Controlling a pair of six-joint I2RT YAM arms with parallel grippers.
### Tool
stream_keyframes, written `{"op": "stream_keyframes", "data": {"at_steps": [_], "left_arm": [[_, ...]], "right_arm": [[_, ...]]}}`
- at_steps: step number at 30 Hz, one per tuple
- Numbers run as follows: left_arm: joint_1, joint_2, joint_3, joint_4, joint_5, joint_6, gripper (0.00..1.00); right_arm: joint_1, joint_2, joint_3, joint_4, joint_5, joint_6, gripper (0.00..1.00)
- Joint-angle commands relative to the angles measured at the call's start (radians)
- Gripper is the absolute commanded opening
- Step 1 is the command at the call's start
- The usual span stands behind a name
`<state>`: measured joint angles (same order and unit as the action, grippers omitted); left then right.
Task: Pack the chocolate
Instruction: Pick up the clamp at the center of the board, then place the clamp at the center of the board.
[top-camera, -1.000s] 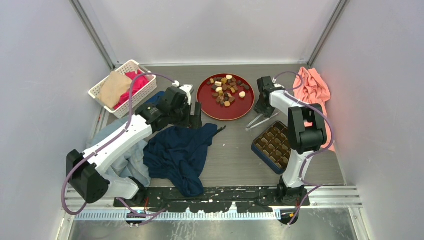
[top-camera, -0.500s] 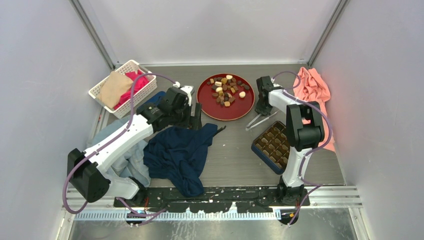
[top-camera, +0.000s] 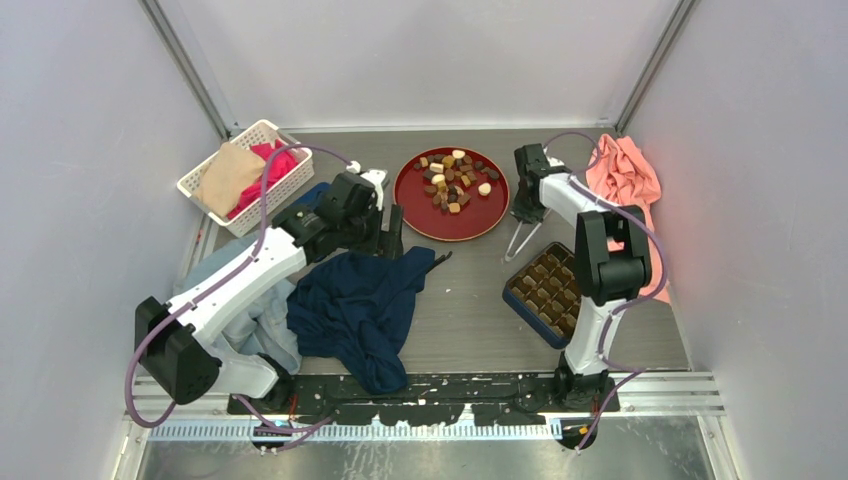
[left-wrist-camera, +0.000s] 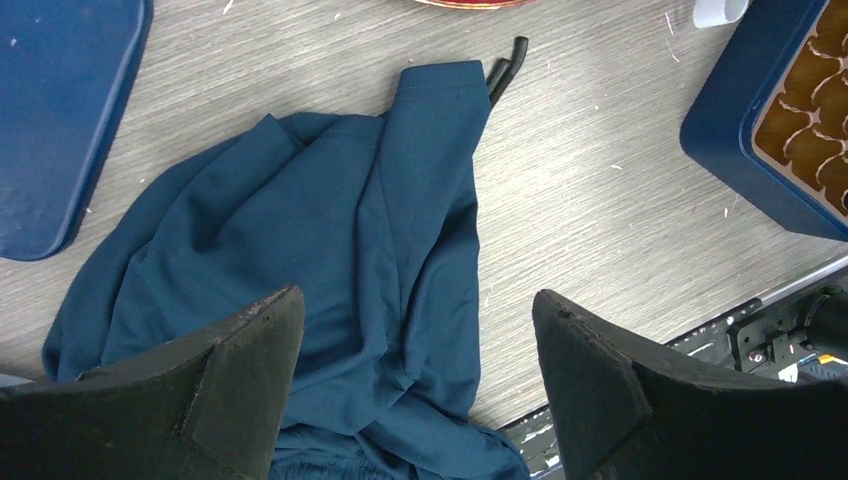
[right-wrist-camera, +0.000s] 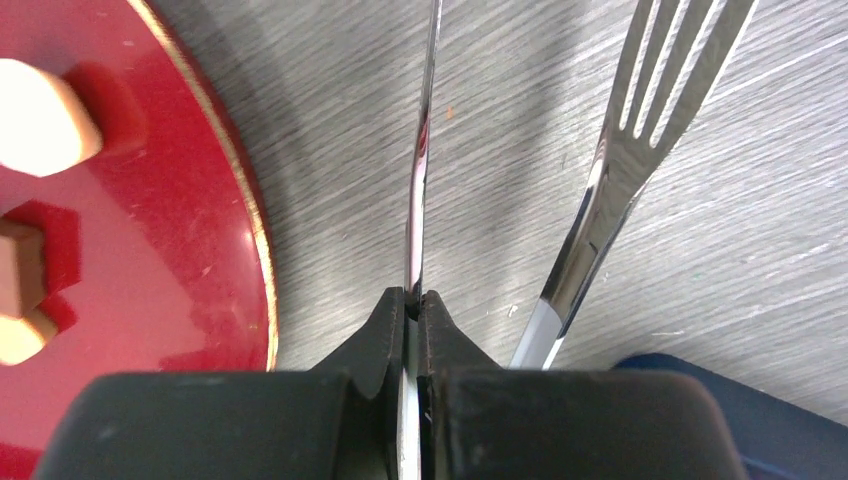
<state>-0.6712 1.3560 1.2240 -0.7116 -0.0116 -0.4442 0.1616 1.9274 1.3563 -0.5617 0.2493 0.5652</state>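
Grey wood-grain tabletop, walled in white, forms the setting. One blade of the metal tongs (right-wrist-camera: 424, 150) is pinched between the closed fingers of the right gripper (right-wrist-camera: 412, 300). The slotted blade stands free beside it, just right of the red tray (right-wrist-camera: 150, 300). The left gripper (left-wrist-camera: 415, 300) is held wide open and empty over the navy cloth (left-wrist-camera: 330, 250). The chocolate (top-camera: 452, 182) is heaped on the tray, left of the tongs, and the navy box (top-camera: 519, 303) lies nearer. Tool pickup appears to be in hand. Next, a grip spanning both blades would likely be needed before a piece can be pinched.
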Motion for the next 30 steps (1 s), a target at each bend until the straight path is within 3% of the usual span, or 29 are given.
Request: {"op": "stream_keyframes", "data": {"at_steps": [1, 13, 22, 30], "left_arm": [[0.005, -0.017, 0.060, -0.004, -0.037, 0.029, 0.85], [0.086, -0.068, 0.047, -0.047, -0.082, 0.000, 0.84], [0.210, -0.159, 0.006, -0.059, -0.089, 0.023, 0.85], [0.225, -0.155, -0.016, -0.034, -0.043, 0.008, 0.84]], "right_arm": [[0.012, -0.156, 0.037, 0.012, -0.004, -0.053, 0.01], [0.308, -0.328, -0.003, -0.005, -0.067, -0.148, 0.00], [0.503, -0.503, -0.204, -0.065, -0.085, -0.177, 0.00], [0.614, -0.532, -0.351, -0.072, -0.060, -0.098, 0.00]]}}
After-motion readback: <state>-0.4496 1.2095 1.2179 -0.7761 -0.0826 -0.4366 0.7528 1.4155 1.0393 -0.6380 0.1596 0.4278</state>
